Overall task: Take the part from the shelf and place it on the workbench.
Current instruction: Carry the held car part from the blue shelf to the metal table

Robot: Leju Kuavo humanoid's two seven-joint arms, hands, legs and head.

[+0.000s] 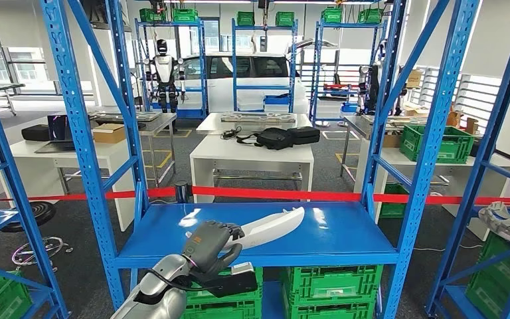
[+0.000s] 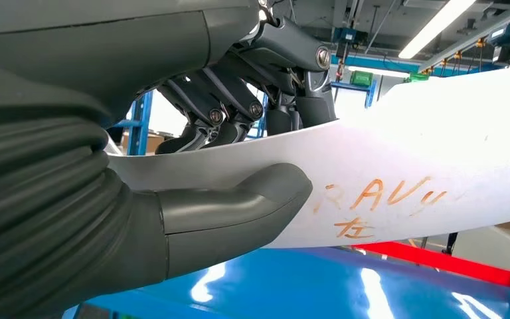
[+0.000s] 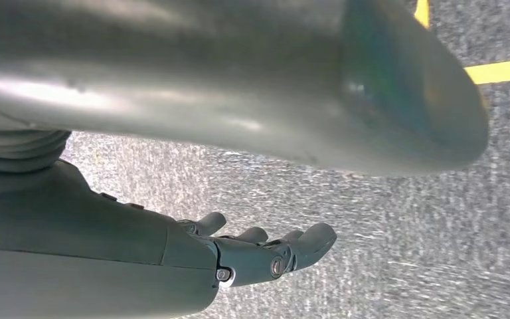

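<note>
Part (image 1: 265,228), long and white, is held above the blue shelf (image 1: 345,236) in the head view, its near end gripped by the left hand (image 1: 211,243). At the left wrist, thumb (image 2: 239,206) and dark fingers (image 2: 239,106) clamp the part (image 2: 405,159), which bears orange writing. At the right wrist, the right hand (image 3: 265,249) hangs over grey floor (image 3: 405,252), fingers loosely apart, holding nothing.

The left hand (image 1: 210,244) hides the near end of the white part (image 1: 272,227); its far end runs off the left wrist view.
</note>
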